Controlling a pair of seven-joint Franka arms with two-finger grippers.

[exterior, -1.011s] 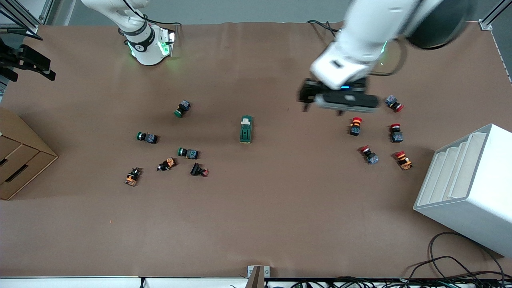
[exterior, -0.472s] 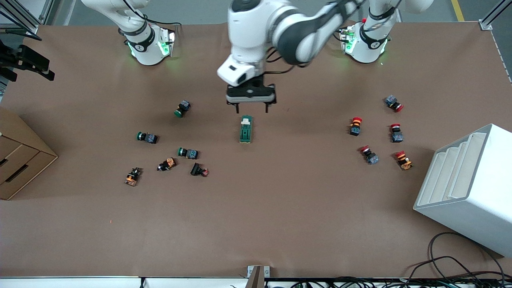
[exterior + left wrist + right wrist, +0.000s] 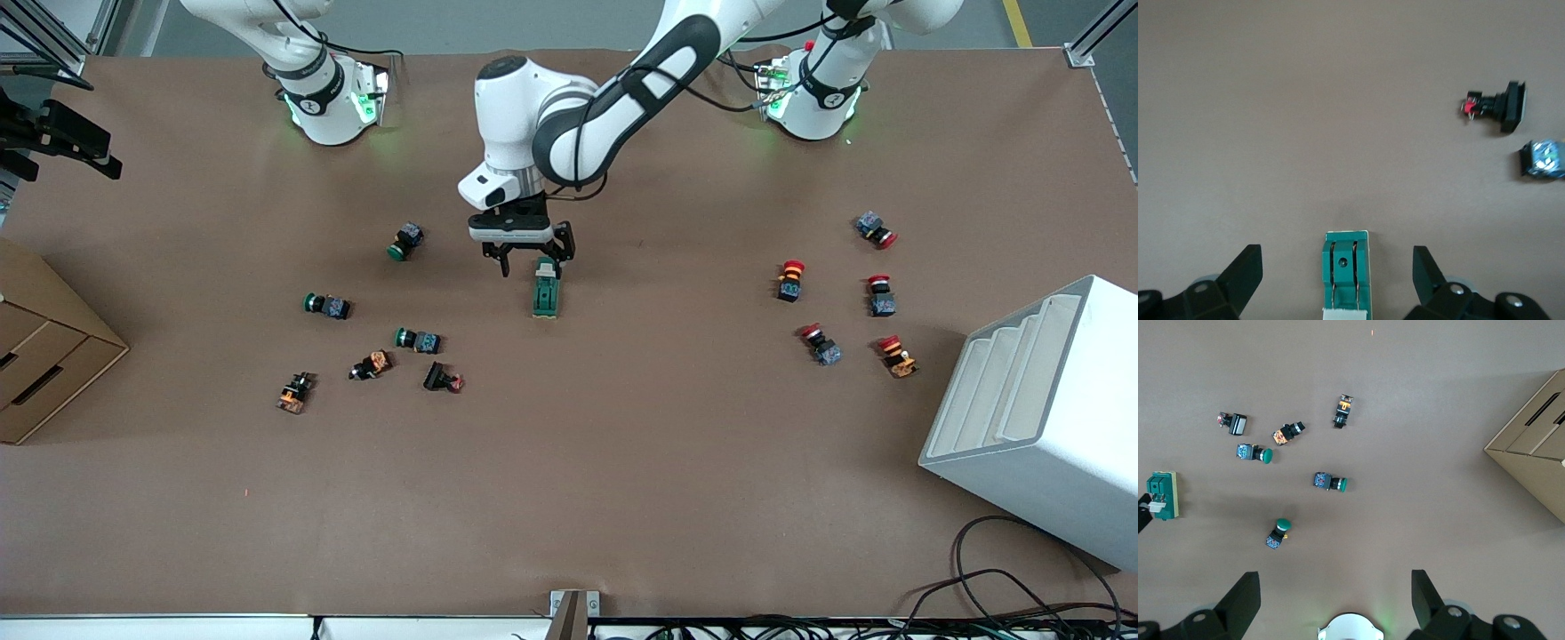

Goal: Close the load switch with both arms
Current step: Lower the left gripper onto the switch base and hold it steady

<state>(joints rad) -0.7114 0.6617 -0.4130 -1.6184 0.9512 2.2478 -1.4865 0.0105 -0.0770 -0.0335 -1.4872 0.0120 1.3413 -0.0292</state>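
The load switch (image 3: 546,290) is a dark-green block lying mid-table, its white tab at the end toward the robots' bases. In the left wrist view the load switch (image 3: 1346,269) sits between the two black fingers, untouched. My left gripper (image 3: 532,261) hangs open over that tab end, a finger (image 3: 1245,267) on either side with wide gaps. My right gripper (image 3: 1335,587) is open and holds nothing, waiting high over its own green-lit base (image 3: 1350,628); it is at the left edge of the front view. The right wrist view catches the load switch (image 3: 1163,495) at its edge.
Green-capped buttons (image 3: 404,242) and orange and black parts (image 3: 372,364) lie toward the right arm's end. Red-capped buttons (image 3: 789,280) lie toward the left arm's end. A cardboard drawer box (image 3: 44,356) and a white rack (image 3: 1040,418) stand at the table's two ends.
The left arm swung from over the red buttons across to the load switch and came down, its open fingers now straddling the tab end. The right arm has not moved.
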